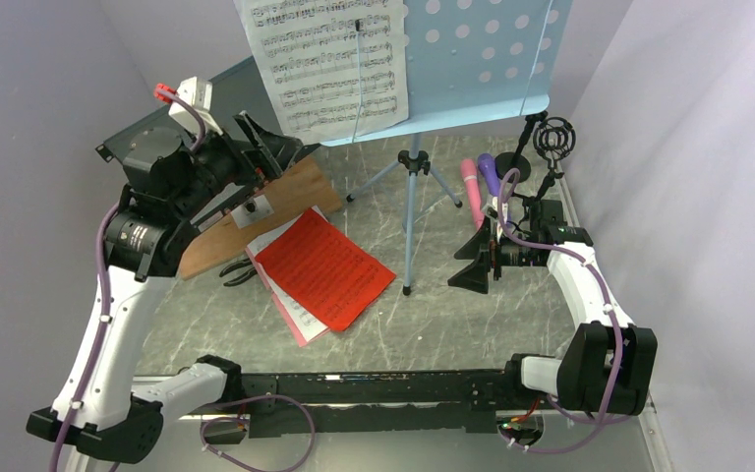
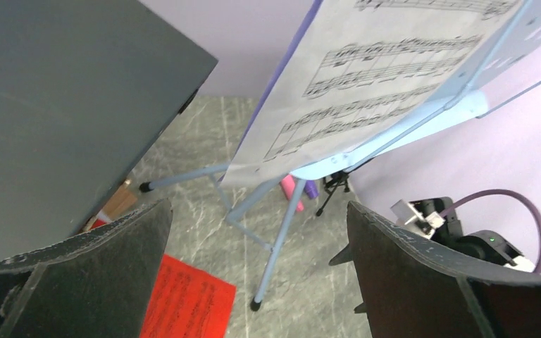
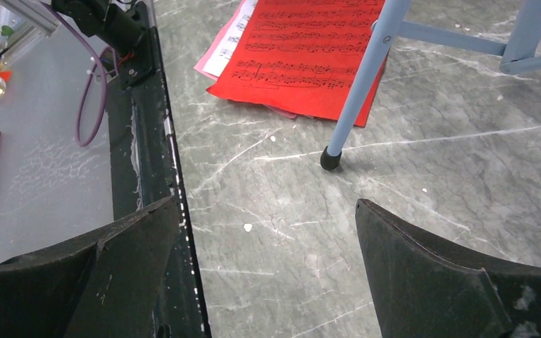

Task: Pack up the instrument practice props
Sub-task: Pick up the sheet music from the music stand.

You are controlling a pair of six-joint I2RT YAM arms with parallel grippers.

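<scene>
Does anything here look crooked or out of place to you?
Yes. The white sheet sits tilted on the blue rack, hanging past its left edge. The red page lies loose on the table, fanned crookedly over other pages.

No readable text or labels

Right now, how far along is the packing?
Done: nothing visibly packed. The stand is upright with a white sheet on it; the red sheet lies on the table over other pages; the pink mic and purple mic lie by the mic supports. In hand: nothing; the left hand is open, raised near the stand, and the right hand is open, low over the table. Left: everything.
</scene>
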